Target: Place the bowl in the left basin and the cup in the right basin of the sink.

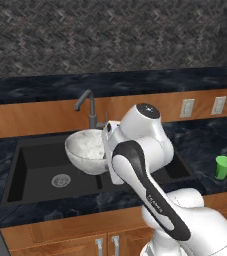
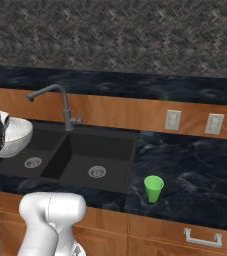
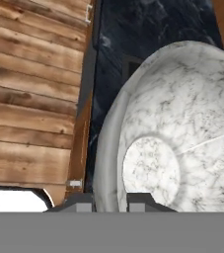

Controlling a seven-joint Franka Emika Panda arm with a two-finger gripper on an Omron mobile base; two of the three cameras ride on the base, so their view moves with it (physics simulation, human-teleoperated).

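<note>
hand view shows the fingers (image 3: pixel 110 201) nearly closed and pinching the rim of the bowl (image 3: pixel 182 143), one tip outside the wall and one inside, so the bowl is held by its edge and hangs tilted rather than level. left base view has the bowl (image 1: pixel 87 150) in the air over the sink (image 1: pixel 20 172), above the near-right part of the left basin (image 1: pixel 40 167) and close to the central divider, with its open side turned towards the left and the arm's wrist to its right. the relation that matters is that the basin floor and its silver drain (image 1: pixel 61 180) lie below and a little to the left of the bowl, so the likely next move is a lowering down and slightly leftwards. the bowl is round and shallow, white-grey marbled, with a flat circular bottom inside. the cup (image 2: pixel 153 188), small and bright green, stands upright on the dark worktop (image 2: pixel 185 170) just right of the right basin (image 2: pixel 97 155), well apart from the fingers.
</note>
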